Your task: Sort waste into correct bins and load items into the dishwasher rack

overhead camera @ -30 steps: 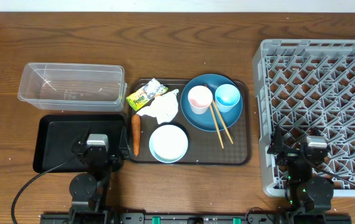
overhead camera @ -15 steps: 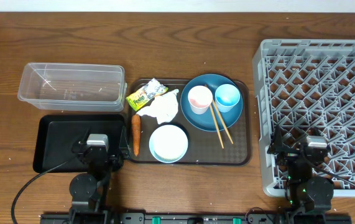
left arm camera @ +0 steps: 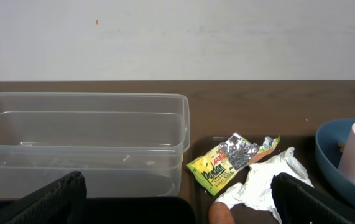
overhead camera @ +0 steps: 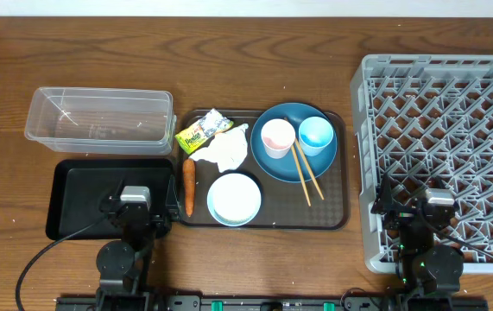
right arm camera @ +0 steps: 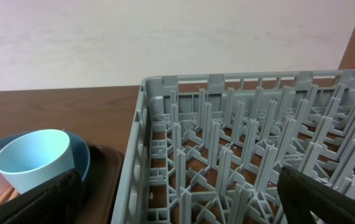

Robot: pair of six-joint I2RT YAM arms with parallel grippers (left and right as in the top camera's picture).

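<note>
Both arms stood at the near edge, nothing picked up.
The left gripper (left arm camera: 177,183) hung above the black tray (overhead camera: 65,203), fingers wide apart and empty; the right gripper (right arm camera: 178,177), equally spread, hung over the rack's (overhead camera: 367,173) near corner. On the brown tray (overhead camera: 332,216) lay wrapper (overhead camera: 203,132), tissue (overhead camera: 224,151) and carrot (overhead camera: 188,187) at the left, the bowl (overhead camera: 234,198) beside them, and the plate (overhead camera: 276,166) bearing pink cup (overhead camera: 277,136), blue cup (overhead camera: 316,134) and chopsticks (overhead camera: 305,177). The wrapper looked the easiest first pick for the left arm: drop from above, pinch its foil end clear of the tissue against it, lift straight, then swing to the tub (overhead camera: 99,90) or black tray.
</note>
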